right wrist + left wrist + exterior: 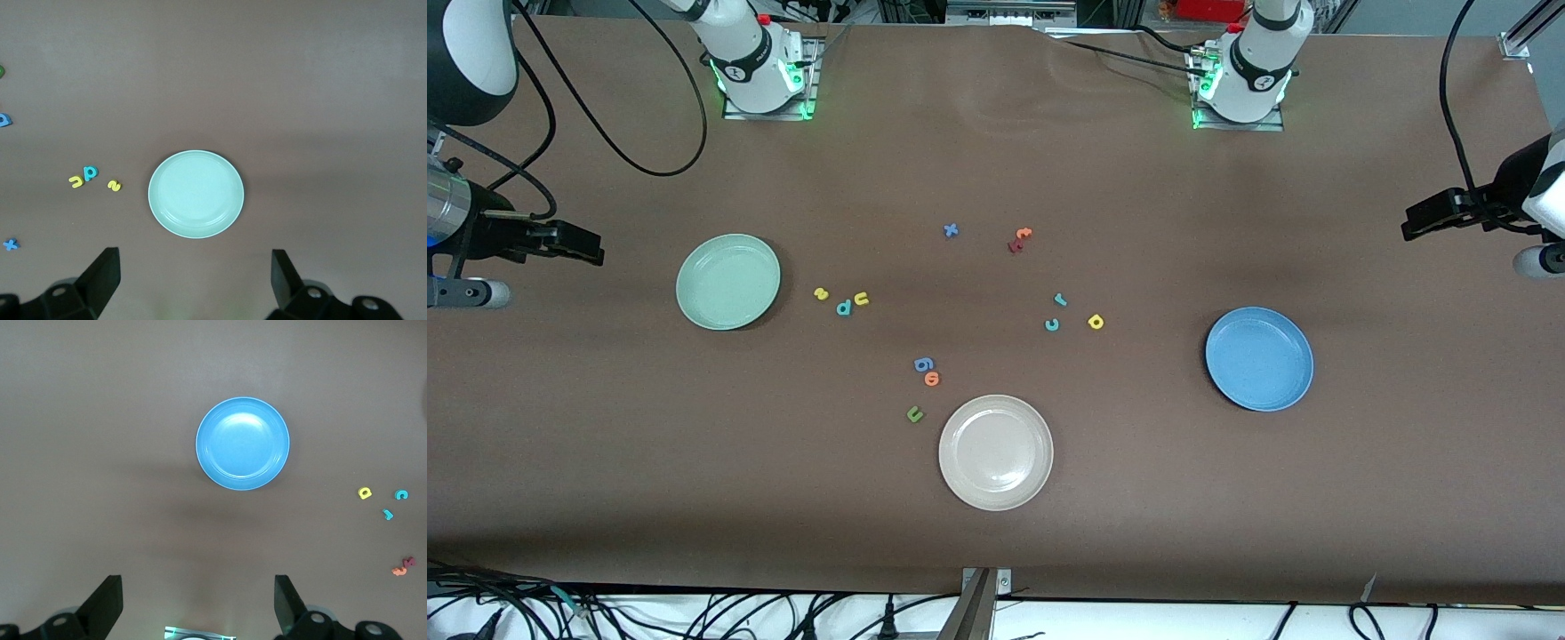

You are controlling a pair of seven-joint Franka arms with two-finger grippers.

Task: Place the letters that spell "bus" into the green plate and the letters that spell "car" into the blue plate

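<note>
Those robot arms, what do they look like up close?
Both are glossy white with black joint bands, green lights at their bases and looping black cables. The left end effector and right end effector are black, each with two flat matte fingers.

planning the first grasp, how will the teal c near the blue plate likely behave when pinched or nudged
The teal c looks tiny, thin and flat, so it is probably very light and likely to slide on the table if nudged. Lying flat, it should not roll or tip. Its low profile may make pinching fiddly.
</note>
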